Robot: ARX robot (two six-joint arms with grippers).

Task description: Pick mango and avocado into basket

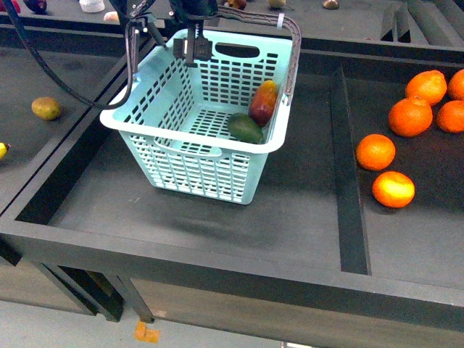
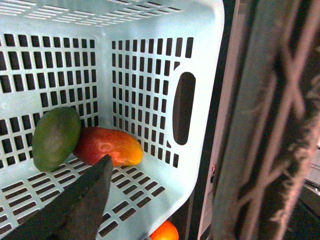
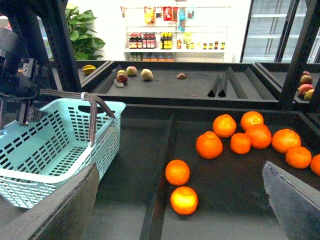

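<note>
The turquoise basket [image 1: 190,168] stands tilted in the middle tray compartment. Inside it the red-orange mango [image 1: 264,101] leans against the right wall, and the dark green avocado [image 1: 246,128] lies touching it. My left gripper [image 1: 192,49] holds the basket's brown handle over the far rim. In the left wrist view one dark finger [image 2: 80,200] points at the avocado [image 2: 55,137] and mango [image 2: 107,146] on the slotted floor. My right gripper [image 3: 180,167] is open and empty over the oranges compartment, with the basket [image 3: 55,150] off to one side. It is out of the front view.
Several oranges [image 1: 409,116] lie in the right compartment behind a raised divider [image 1: 348,167]. A yellow-green fruit [image 1: 46,108] sits in the left compartment. The brown basket handle [image 1: 290,61] arches over the far rim from left to right. More fruit [image 3: 132,72] lies on the far shelf.
</note>
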